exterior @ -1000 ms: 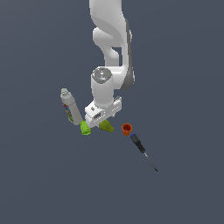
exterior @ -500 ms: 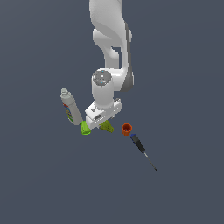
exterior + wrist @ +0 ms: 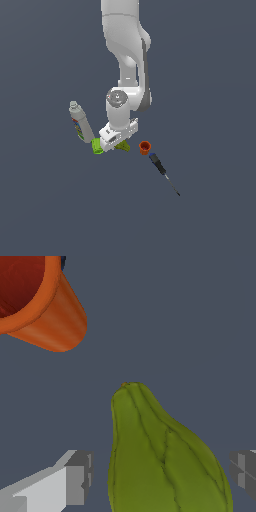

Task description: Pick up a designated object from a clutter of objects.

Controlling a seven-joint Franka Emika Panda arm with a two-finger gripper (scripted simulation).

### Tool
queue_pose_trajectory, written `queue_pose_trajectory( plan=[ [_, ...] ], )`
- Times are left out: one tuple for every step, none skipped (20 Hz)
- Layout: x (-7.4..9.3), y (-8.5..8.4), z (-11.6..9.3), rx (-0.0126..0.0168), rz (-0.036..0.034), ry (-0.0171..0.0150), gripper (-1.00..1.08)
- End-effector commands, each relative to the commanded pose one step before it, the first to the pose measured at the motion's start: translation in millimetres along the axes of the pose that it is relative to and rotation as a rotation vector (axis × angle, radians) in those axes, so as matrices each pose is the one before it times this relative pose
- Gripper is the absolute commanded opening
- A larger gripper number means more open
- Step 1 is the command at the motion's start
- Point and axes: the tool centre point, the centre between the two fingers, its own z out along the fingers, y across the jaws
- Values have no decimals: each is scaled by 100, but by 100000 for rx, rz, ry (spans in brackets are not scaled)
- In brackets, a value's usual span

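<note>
Wrist view shows my gripper (image 3: 160,476) spread wide, jaws either side of the dull olive-green, ridged pear-shaped object (image 3: 160,456) lying near the orange plastic cup (image 3: 37,301). I judge approach done; closing and lifting remain.

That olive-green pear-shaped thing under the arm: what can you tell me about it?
The olive-green pear-shaped object is dull, lumpy and veined, tapering to a narrow tip with a tiny brownish stem end. It lies on the dark floor between the fingers of the open end effector, neither finger touching it. The orange cup lies nearby, apart from it.
</note>
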Motion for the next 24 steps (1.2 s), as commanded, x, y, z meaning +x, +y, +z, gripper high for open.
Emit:
queue_pose_trajectory(
  plan=[
    [35,37,369,-86,-34,85,100],
    [0,2,26,0,0,0,100],
    [0,0,0,0,0,0,-100],
    [0,0,0,0,0,0,-100],
    [0,0,0,0,0,0,-100],
    [0,0,0,0,0,0,-100],
    [0,0,0,0,0,0,-100],
    [0,0,0,0,0,0,-100],
    [0,0,0,0,0,0,-100],
    [0,0,0,0,0,0,-100],
    [0,0,0,0,0,0,-100],
    [0,0,0,0,0,0,-100],
    [-23,78,-97,-136,72,71,-100],
    [-1,14,-24,0,0,0,-100],
    [-4,41,-72,0,0,0,-100],
    [-7,68,-119,0,0,0,-100],
    [-9,95,-167,0,0,0,-100],
    [-12,123,-215,0,0,0,-100],
    [-14,150,-262,0,0,0,-100],
    [-17,177,-310,0,0,0,-100],
    [-19,203,-356,0,0,0,-100],
    [-21,230,-403,0,0,0,-100],
    [-23,256,-449,0,0,0,-100],
    [-25,282,-495,0,0,0,-100]
  ],
)
